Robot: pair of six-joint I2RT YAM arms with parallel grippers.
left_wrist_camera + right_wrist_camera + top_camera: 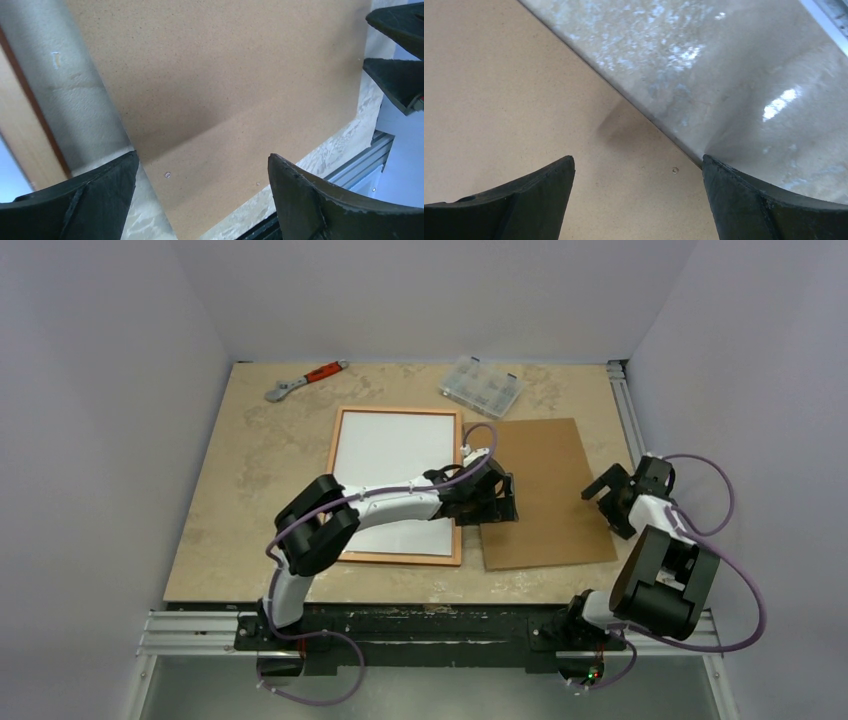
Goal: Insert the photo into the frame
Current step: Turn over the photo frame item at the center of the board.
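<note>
Here, on the table [250, 470], the frame [400, 410] lies flat, the photo [390, 450] white side up inside it. At its three o'clock lies a brown backing board [550, 490]. The left gripper [500, 502] and right gripper [607, 502] hover at the board's nine and three o'clock edges, jaws wide, holding nothing.

The left arm [385, 505] lies across the near left corner and middle of the frame [334, 480], closing that approach. The table [250, 480] to the frame's left is bare. The far strip is open between the wrench [305, 380] and the clear organizer box [482, 386] (the box close to the frame's far right corner). The backing board [545, 490] fills the right side, just beside the frame.
</note>
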